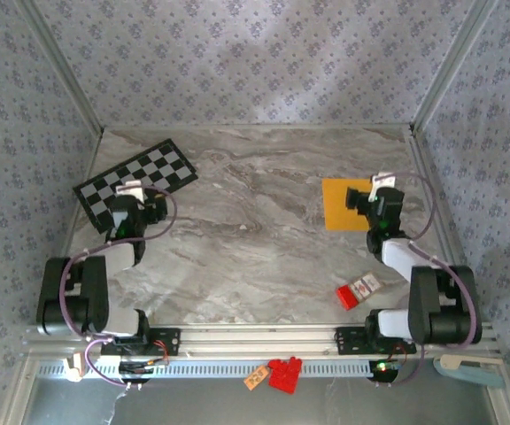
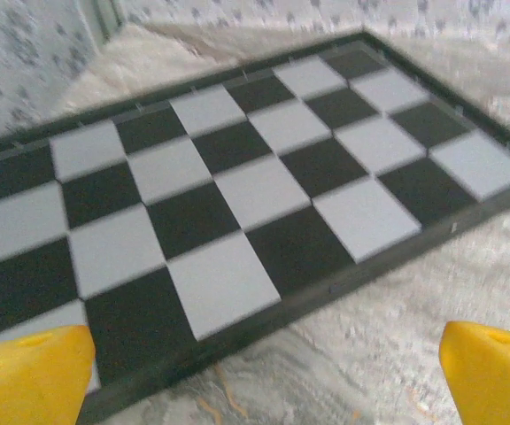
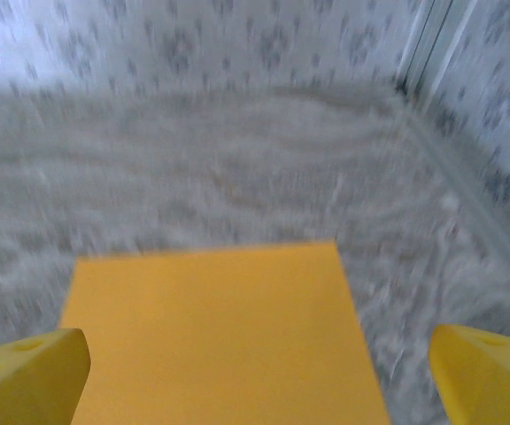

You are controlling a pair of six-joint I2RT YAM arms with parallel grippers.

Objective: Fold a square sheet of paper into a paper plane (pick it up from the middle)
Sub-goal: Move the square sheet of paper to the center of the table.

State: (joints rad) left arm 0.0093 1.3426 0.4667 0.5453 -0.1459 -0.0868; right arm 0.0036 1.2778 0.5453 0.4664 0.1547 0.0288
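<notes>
The square sheet of paper [image 1: 339, 204] lies flat and unfolded on the marble table at the right; in the right wrist view the sheet of paper [image 3: 220, 336] spreads under and ahead of the jaws. My right gripper [image 1: 361, 200] hovers over the sheet's right edge, open, its yellow fingertips [image 3: 27, 376] wide apart with nothing between them. My left gripper [image 1: 131, 199] is at the left over the near edge of the checkered board, open, its yellow fingertips [image 2: 29, 376] spread and empty.
The black-and-white checkered board [image 1: 136, 181] lies at the back left; its near edge [image 2: 264, 319] runs just ahead of the left fingers. A small red block with a white label [image 1: 358, 290] sits near the right arm's base. Enclosure walls stand close on the right [image 1: 432, 177].
</notes>
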